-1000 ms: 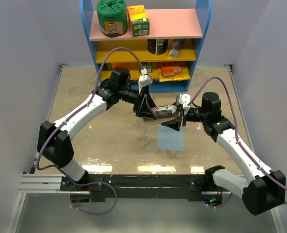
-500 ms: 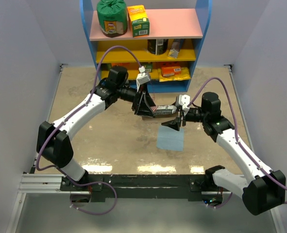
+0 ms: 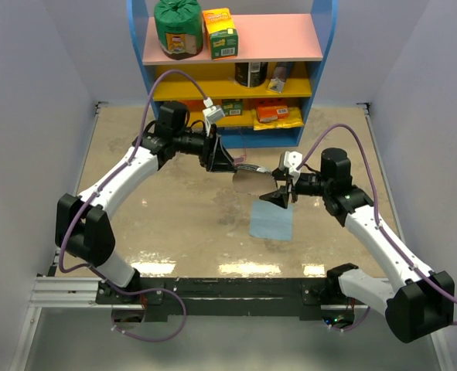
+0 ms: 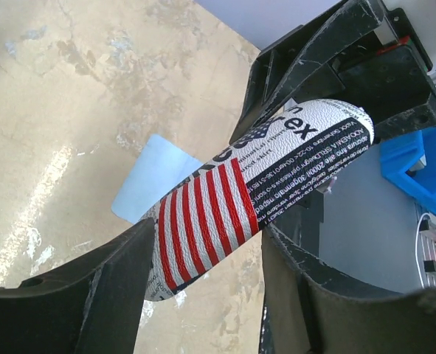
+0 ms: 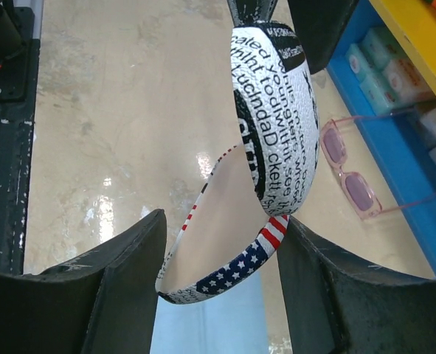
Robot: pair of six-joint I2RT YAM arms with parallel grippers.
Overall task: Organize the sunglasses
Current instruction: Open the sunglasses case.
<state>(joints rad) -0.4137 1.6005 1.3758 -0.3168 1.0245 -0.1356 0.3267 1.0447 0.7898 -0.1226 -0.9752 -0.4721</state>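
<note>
The pink-lensed sunglasses (image 5: 347, 173) lie open on the table beside the blue shelf base, apart from both grippers. The grey-white flag-print pouch (image 3: 251, 173) hangs above the table between the two grippers. My left gripper (image 3: 230, 164) holds its striped end across the width, as the left wrist view shows (image 4: 203, 295). My right gripper (image 3: 278, 193) presses the sides of the other end (image 5: 221, 287). The pouch (image 5: 273, 110) gapes open at its mouth there. In the left wrist view the pouch (image 4: 277, 169) runs up to the right gripper.
A light blue cloth (image 3: 272, 222) lies flat on the table under the right gripper, and also shows in the left wrist view (image 4: 147, 184). A blue shelf unit (image 3: 236, 77) with boxes and packets stands at the back, close behind the pouch.
My left arm has drawn back and to the left, taking its end of the pouch with it. The pouch mouth now shows open. The right arm has barely moved.
</note>
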